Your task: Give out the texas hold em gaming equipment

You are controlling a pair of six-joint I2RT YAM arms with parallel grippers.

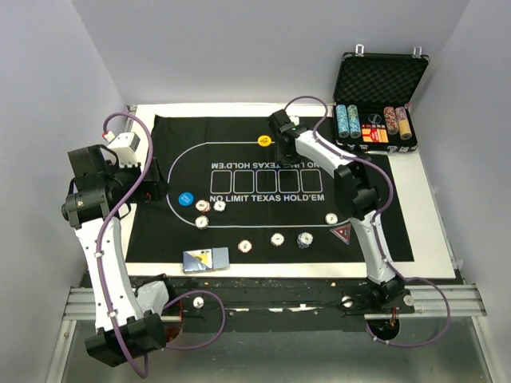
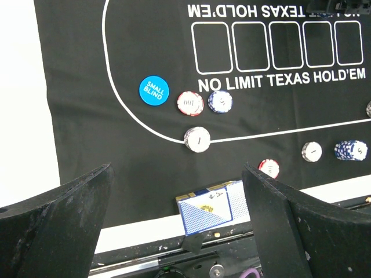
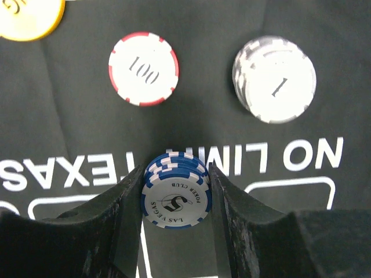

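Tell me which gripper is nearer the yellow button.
Right. The right gripper, shut on a blue chip stack, is close beside the yellow button; the left gripper hangs open near the left edge of the mat, far from it.

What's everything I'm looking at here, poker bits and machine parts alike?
table: one, white, beneath everything.
felt mat: one, black, white lettering, on table.
case: one, black, open, far right; chip rows inside.
card deck: one, blue-backed, mat's near edge.
yellow button: one, mat's far side.
blue button: one, mat's left.
triangular marker: one, dark red, near right.
near chips: seven singles or stacks, white, red, blue, near half.
red chip: one, beside yellow button.
white stack: one, beside red chip.
blue stack: one, gripped over the lettering.
left end effector: one, black, open, empty, above near-left mat.
right end effector: one, black, shut on blue stack.
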